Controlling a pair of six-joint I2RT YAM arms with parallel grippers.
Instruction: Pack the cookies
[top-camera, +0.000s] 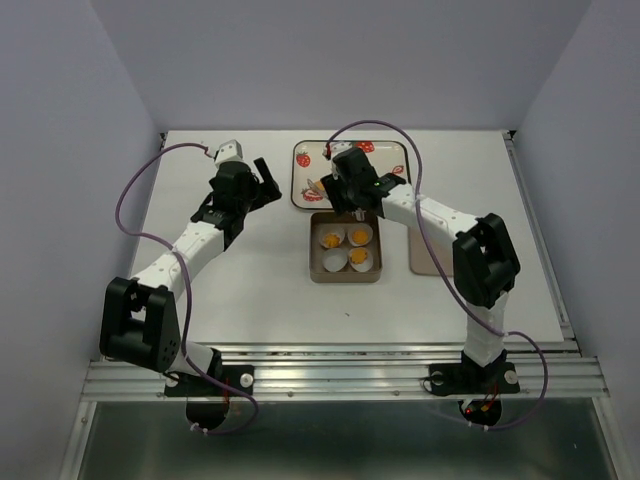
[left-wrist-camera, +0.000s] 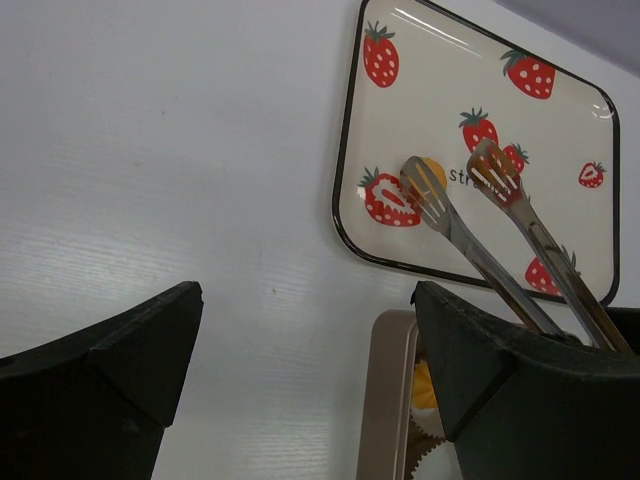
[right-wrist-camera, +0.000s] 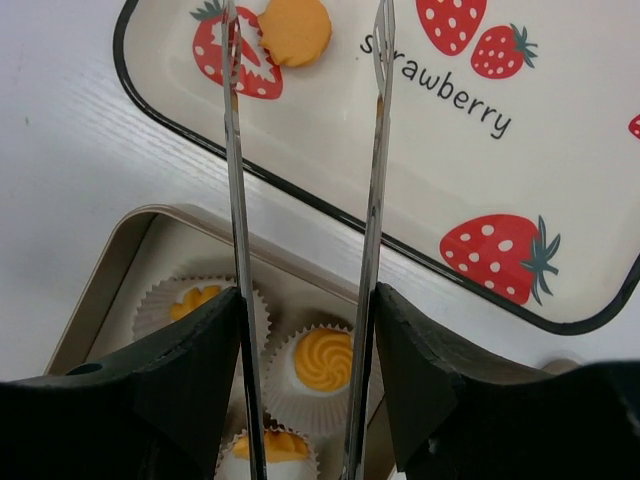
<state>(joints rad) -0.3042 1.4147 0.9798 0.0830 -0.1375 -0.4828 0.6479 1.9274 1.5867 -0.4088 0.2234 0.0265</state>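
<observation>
The cookies (right-wrist-camera: 295, 30) are round and orange-yellow: one lies on the strawberry tray (right-wrist-camera: 330, 120) near the parted tips of the tongs (right-wrist-camera: 378, 150), three sit in paper cups (right-wrist-camera: 285, 395) in the box (right-wrist-camera: 95, 300). The right gripper (right-wrist-camera: 305, 300) clasps the tongs; the left gripper (left-wrist-camera: 305, 295) gapes wide, empty

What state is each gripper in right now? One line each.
Left gripper: open, empty.
Right gripper: closed on the tongs, whose tips hold nothing.

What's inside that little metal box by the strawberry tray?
Four white paper cups sit in the box. Three hold yellow cookies; the fourth looks empty. The right claw, holding tongs, hides part of its far rim from above.
</observation>
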